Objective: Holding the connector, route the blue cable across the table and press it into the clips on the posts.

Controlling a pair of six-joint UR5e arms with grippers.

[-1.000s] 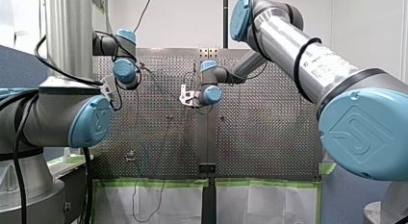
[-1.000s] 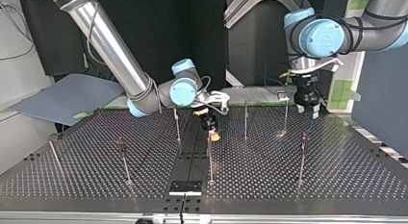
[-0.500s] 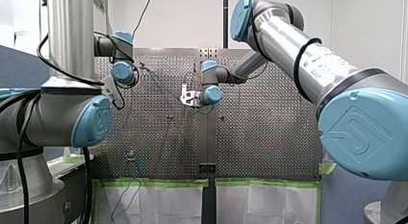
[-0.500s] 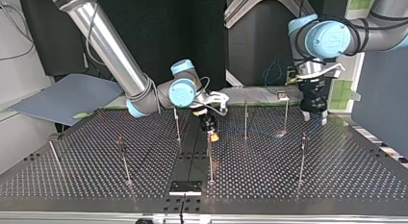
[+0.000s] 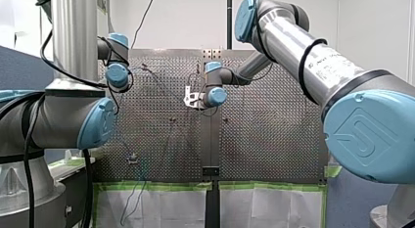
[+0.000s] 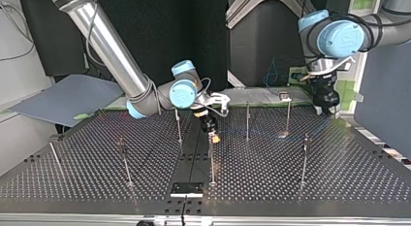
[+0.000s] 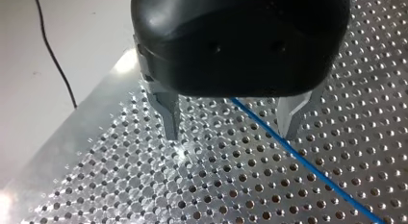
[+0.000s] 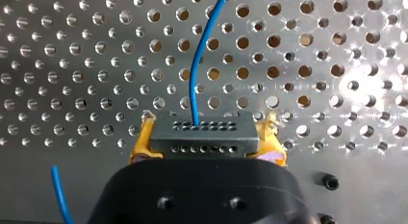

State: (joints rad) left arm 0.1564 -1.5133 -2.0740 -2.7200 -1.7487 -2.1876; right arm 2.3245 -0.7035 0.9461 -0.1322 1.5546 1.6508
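Right gripper is clamped on the connector. Its yellow pads grip the 2 short ends. The blue cable leaves the connector's front face and runs ahead over the perforated table.

Left gripper stands wide open and holds nothing. The blue cable passes below it, between the 2 metal fingers but nearer 1 of them. I cannot tell whether it touches that finger.

In the top view the right gripper hangs low near the table's middle, just beside 1 of the posts. The left gripper is well apart from it, over the table's far right corner. The clips are too small to make out, so I cannot say whether any holds cable yet.

Judgement: the step in hand is getting the left gripper onto the span.

Notes for doing it well:
- Centre the fingers over the cable before descending.
- Close lightly so the cable can slide through.
- Keep the right clamp firm and the connector untwisted.
- Keep the span taut but not tight.
- Press straight down into each clip, not sideways against the post.
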